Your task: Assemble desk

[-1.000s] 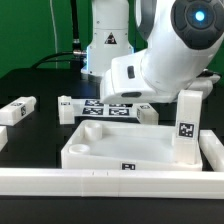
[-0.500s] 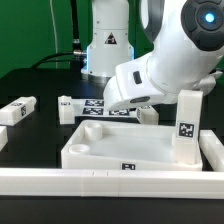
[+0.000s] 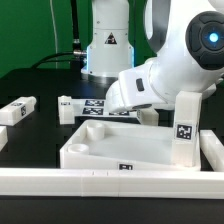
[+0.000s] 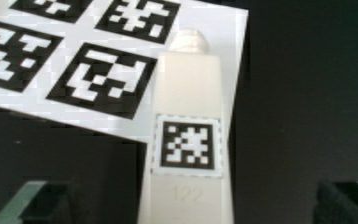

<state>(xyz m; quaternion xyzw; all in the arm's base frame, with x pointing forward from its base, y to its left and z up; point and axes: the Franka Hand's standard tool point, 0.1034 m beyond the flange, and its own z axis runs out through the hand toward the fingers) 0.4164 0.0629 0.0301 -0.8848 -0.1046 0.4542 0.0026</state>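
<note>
The desk slab (image 3: 110,150) lies rim up at the front middle of the exterior view. One square leg (image 3: 185,127) stands upright in its corner socket on that view's right. In the wrist view another white tagged leg (image 4: 190,140) lies on the black table, its far end beside the marker board (image 4: 87,60). My gripper (image 4: 185,205) is open above this leg, with a dark finger (image 4: 25,203) on each side and nothing held. In the exterior view the wrist (image 3: 150,85) hangs behind the slab and hides the fingers.
Two loose legs lie on the exterior view's left, one (image 3: 18,110) far out and one (image 3: 68,106) by the marker board (image 3: 103,105). White border rails run along the front (image 3: 100,183) and the right (image 3: 212,150). The robot base (image 3: 107,45) stands behind.
The arm has swung toward the exterior view's right and its wrist has turned. The slab and its upright leg have shifted slightly left; the loose legs have not moved.
</note>
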